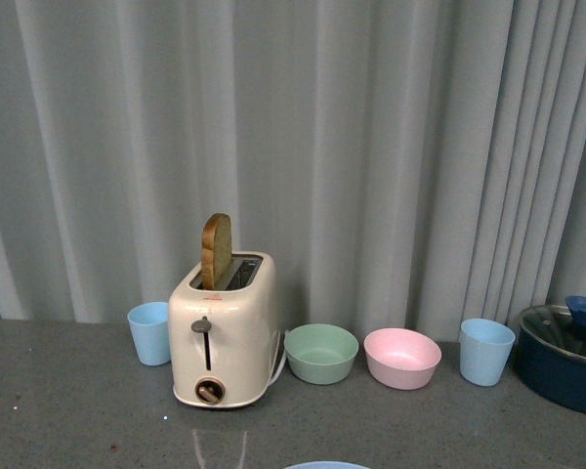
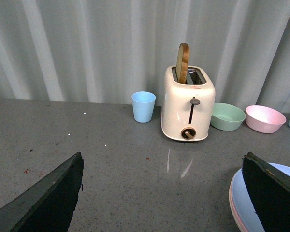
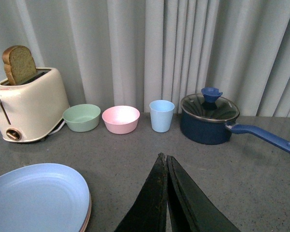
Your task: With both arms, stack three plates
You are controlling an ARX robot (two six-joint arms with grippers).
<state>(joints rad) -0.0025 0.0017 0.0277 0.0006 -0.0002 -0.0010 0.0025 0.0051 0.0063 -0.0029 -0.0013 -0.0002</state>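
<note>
Two plate edges show in the stack (image 3: 38, 200): light blue plate (image 2: 246, 198) on top, matte, shallow, w/ a pink rim (image 2: 233, 208) just under; third can't be told. Stack sits on grey table (image 3: 261, 179), in front of toaster (image 3: 24, 108). Left gripper (image 2: 164, 193) wide apart, holding nothing; right gripper (image 3: 166, 166) pressed closed, empty.

Plates (image 3: 36, 200) stack cut by frame edge; cream plate not discernible; pan handle (image 3: 266, 137) cropped.

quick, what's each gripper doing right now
Left gripper: open, jaws wide apart, holding nothing.
Right gripper: shut, jaws pressed together, holding nothing.
</note>
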